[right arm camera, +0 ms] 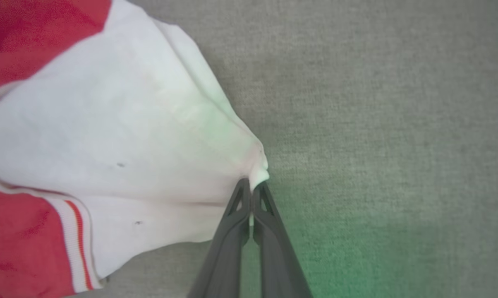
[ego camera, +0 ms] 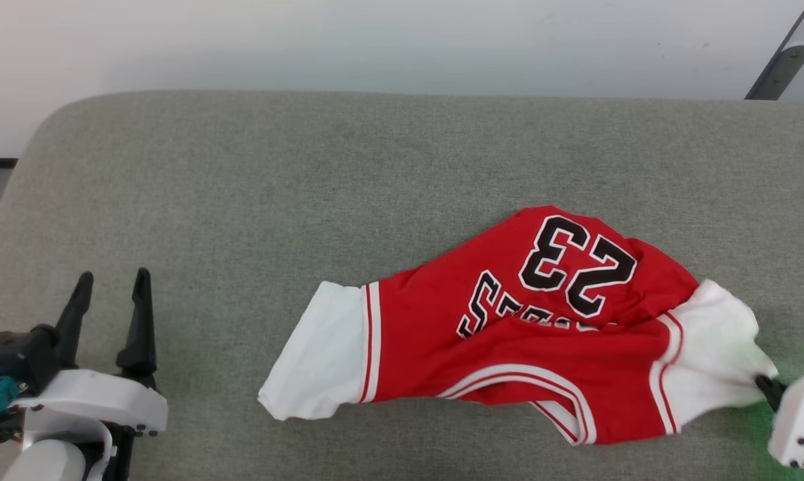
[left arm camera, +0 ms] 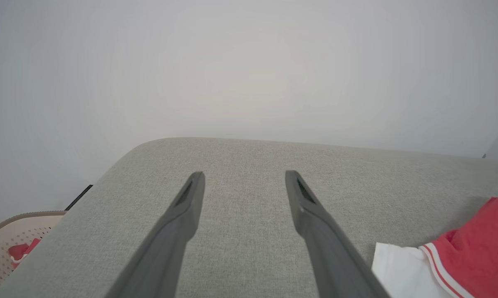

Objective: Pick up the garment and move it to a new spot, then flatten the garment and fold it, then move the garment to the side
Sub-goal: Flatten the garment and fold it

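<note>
At four o'clock on the grey surface (ego camera: 242, 167), the right hand (ego camera: 767, 386) is clamping just a sleeve tip of the garment (ego camera: 509, 347), which is lying crumpled at five o'clock. So thin a pinch may be slipping loose once the cloth's weight is pulling. The left hand (ego camera: 113, 274) is hanging spread apart at eight o'clock.

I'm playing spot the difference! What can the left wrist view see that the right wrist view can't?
Left wrist view, of the two: the open left end effector, a pale wall and a beige basket with something red inside. Right wrist view, of the two: the right end effector pinched shut on the garment at a white sleeve tip. Both: the red and white garment lying on the grey cushion.
</note>
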### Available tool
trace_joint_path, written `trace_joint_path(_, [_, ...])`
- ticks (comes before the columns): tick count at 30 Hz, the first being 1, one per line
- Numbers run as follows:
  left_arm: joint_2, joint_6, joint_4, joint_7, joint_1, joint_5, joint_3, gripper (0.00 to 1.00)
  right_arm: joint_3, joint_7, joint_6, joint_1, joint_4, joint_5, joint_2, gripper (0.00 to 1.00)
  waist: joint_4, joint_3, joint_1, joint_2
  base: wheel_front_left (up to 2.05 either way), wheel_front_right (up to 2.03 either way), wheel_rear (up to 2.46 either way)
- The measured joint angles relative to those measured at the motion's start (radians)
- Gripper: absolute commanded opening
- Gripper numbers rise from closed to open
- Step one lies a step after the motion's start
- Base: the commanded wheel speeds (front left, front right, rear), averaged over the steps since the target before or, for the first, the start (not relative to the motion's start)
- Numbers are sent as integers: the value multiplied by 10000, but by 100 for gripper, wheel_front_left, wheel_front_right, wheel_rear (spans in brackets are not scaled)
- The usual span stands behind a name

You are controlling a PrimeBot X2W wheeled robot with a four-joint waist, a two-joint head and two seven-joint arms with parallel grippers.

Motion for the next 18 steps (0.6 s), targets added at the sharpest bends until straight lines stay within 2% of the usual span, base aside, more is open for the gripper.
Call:
trace_joint_path(8, [29, 15, -23, 17, 12, 0, -90, 100, -930, 1005, 0, 654, -426, -504, 546, 0, -27, -94, 0, 0, 0, 0, 0])
trace_joint_path(15, [40, 40, -15, 109, 16, -2, -182, 100, -1104, 1145, 0, 671, -128, -779, 796, 0, -24, -234, 0, 0, 0, 0, 0])
trace_joint_path(16, [50, 36, -17, 144, 32, -15, -196, 100, -1068, 1149, 0, 659, -134, -790, 800, 35, -30, -263, 0, 0, 0, 0, 0])
trace_joint_path(17, [63, 23, -21, 157, 66, -42, -199, 100, -1058, 1149, 0, 645, -128, -794, 802, 64, -41, -289, 0, 0, 0, 0, 0])
trace_joint_path(18, [79, 4, -23, 190, 97, -56, -211, 100, -1039, 1156, 0, 643, -128, -807, 802, 87, -55, -317, 0, 0, 0, 0, 0])
